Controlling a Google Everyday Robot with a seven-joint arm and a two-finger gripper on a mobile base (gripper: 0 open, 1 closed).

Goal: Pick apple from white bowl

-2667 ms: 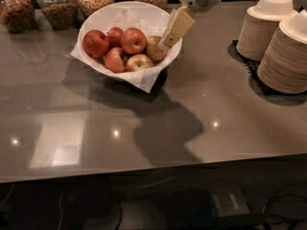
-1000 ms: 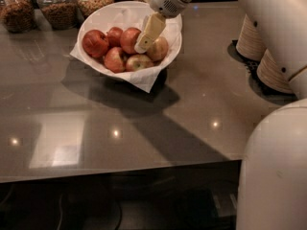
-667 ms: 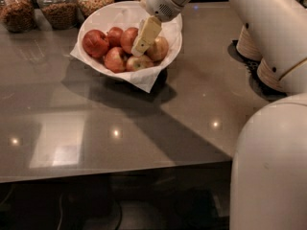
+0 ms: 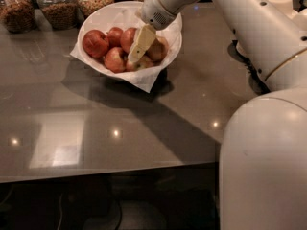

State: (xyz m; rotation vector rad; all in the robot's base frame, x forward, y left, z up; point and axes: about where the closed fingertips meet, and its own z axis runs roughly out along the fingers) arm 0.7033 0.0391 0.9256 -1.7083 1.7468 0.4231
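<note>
The end effector (image 4: 135,54) dips into the white bowl (image 4: 103,17) with its tip among the red apples (image 4: 96,43) (open or closed, one cannot tell). The paper-lined bowl sits toward the back of the grey worktop (image 4: 144,123) — near the jars (image 4: 57,8).

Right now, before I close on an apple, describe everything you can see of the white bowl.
The white bowl is wide, round and upright on the grey counter, just in front of the glass jars. Crinkled white paper lines it, with corners poking out over the near rim. Several red apples lie piled inside. The gripper reaches down into it among the apples, and the arm hides part of the far rim.
</note>
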